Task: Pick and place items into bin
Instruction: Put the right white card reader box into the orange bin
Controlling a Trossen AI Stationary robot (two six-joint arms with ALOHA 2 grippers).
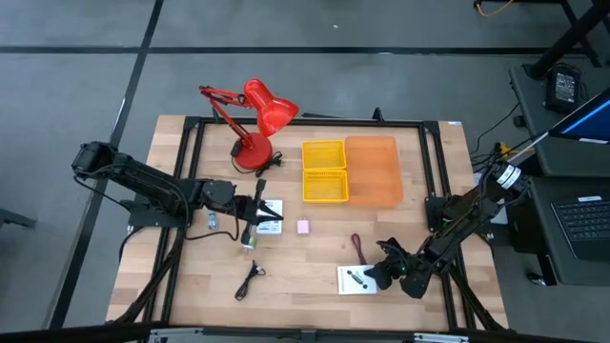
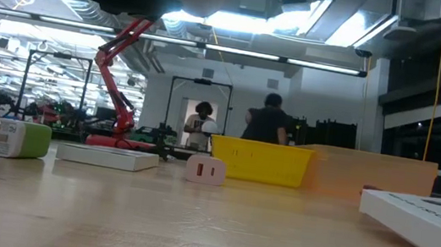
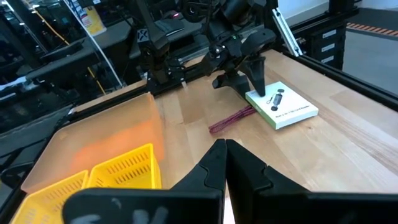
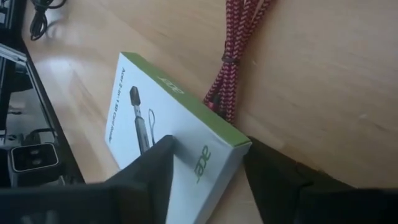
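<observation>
High view: the right end effector (image 1: pixel 378 277) sits at the flat white printed packet with a green edge (image 1: pixel 356 280) near the tabletop's (image 1: pixel 448 314) front edge. The left end effector (image 1: pixel 257 213), clenched, waits over the left half.

Left wrist view: maroon braided cord (image 3: pixel 231 119) lies beside the packet.

Right wrist view: released fingers straddle the packet's corner. Judgement: seat deeper and square before clamping, keeping the cord clear, then carry to the orange plastic bin (image 1: pixel 374 171).
</observation>
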